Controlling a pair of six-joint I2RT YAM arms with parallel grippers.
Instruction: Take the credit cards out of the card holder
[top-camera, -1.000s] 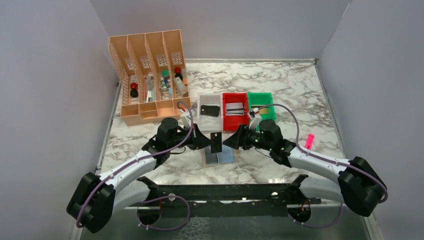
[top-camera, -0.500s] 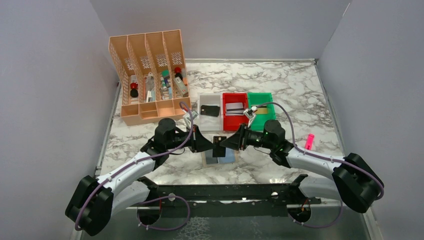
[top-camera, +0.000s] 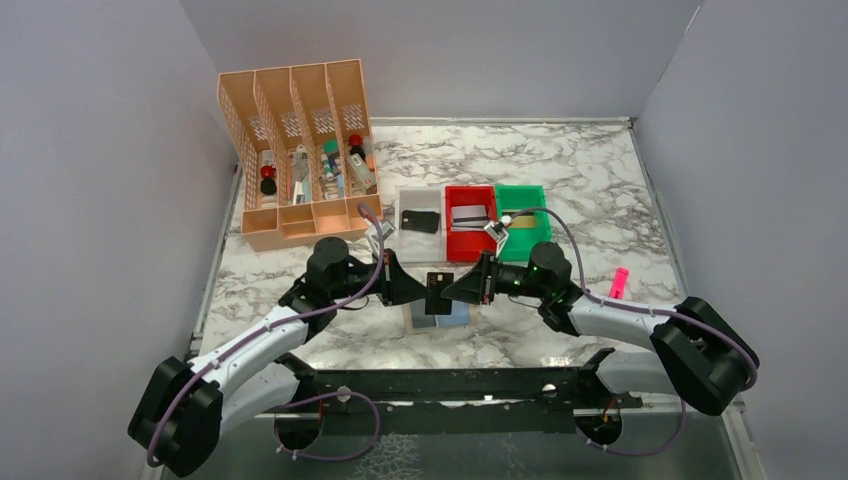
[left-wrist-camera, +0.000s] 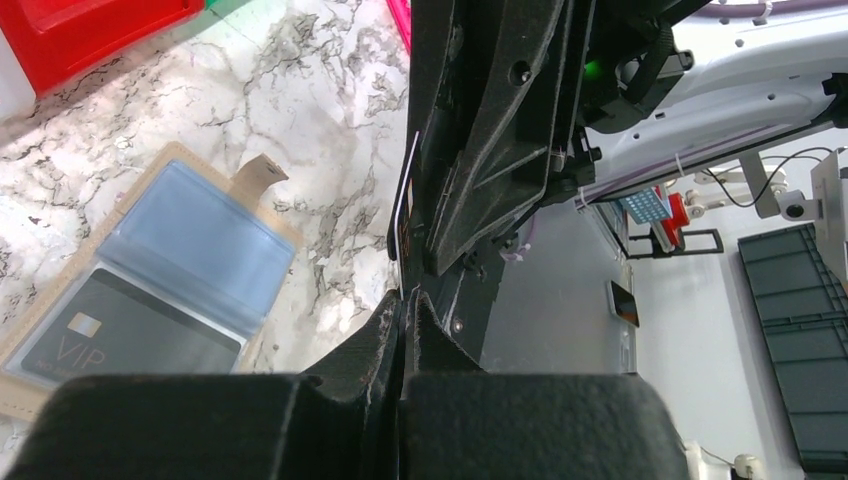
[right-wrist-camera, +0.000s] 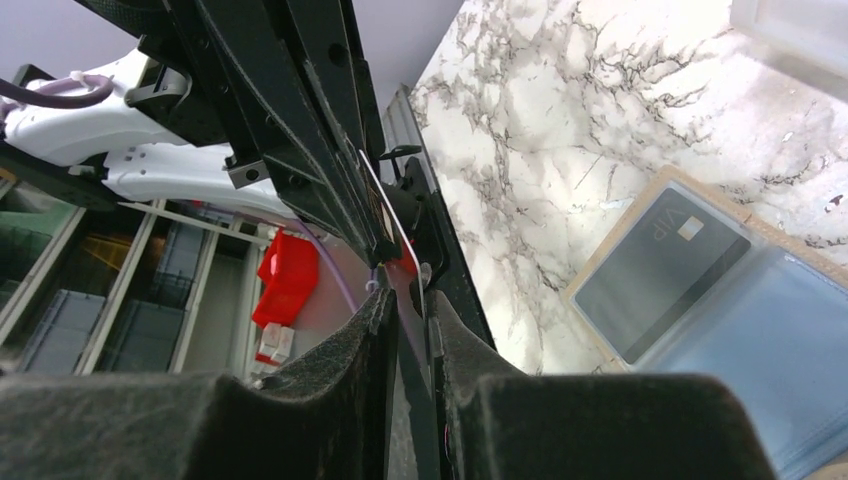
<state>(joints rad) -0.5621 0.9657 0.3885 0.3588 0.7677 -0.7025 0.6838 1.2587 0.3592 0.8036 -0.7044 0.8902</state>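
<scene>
Left gripper (top-camera: 421, 290) pinches a black card (top-camera: 436, 288) just above the card holder (top-camera: 456, 316) while the right gripper (top-camera: 457, 289) straddles it, grip unclear; likely a handover, needing the right to clamp first.

card holder (top-camera: 445, 318) top hidden behind held card (top-camera: 437, 288), print unreadable

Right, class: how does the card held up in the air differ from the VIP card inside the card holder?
The held card stands on edge in the air, pinched in the left hand, while the VIP card lies flat. The held card is out and bare, while the VIP card sits under a clear pocket of the card holder. Both are thin, dark and rectangular.
</scene>
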